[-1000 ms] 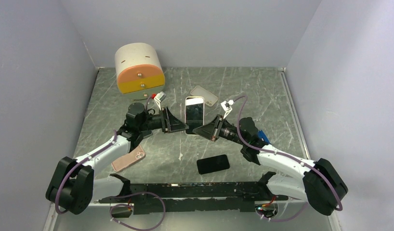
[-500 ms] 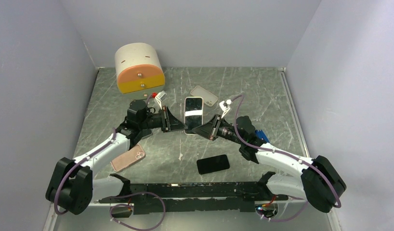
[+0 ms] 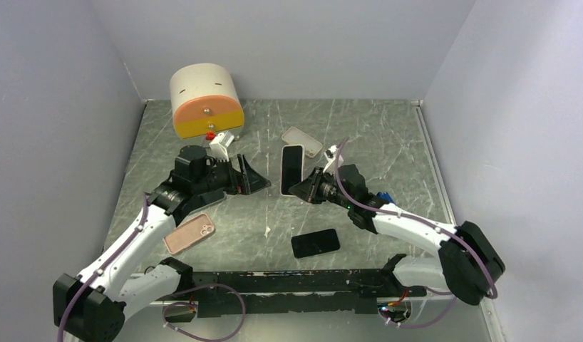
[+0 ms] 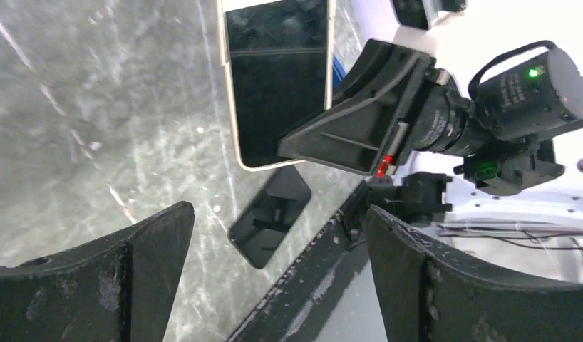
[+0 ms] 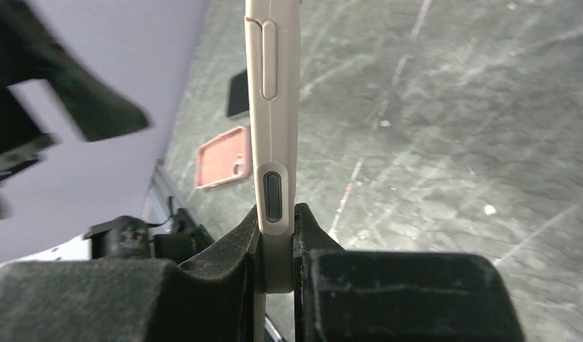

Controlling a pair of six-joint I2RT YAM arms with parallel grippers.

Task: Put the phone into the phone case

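Note:
My right gripper (image 3: 296, 189) is shut on the lower end of the phone (image 3: 291, 167), a black-screened handset with a cream rim. It holds the phone off the table, turned partly on edge. In the right wrist view the fingers (image 5: 235, 246) pinch the cream edge of the phone (image 5: 272, 107), where moulded buttons show. My left gripper (image 3: 251, 178) stands wide open to the left of the phone, apart from it and empty. Seen from the left wrist, the phone (image 4: 278, 78) and the right gripper (image 4: 346, 135) lie beyond the left gripper (image 4: 278, 212). A pale translucent phone case (image 3: 301, 141) lies flat behind the phone.
A pink phone case (image 3: 190, 234) lies near the left arm. A black phone (image 3: 315, 243) rests at the front centre. A cream and orange drawer unit (image 3: 205, 100) stands at the back left. Grey walls close in the marbled table (image 3: 388, 142).
My left gripper closed, then opened wide and drew back to the left, away from the phone. The right gripper kept its hold and turned the phone more onto its edge.

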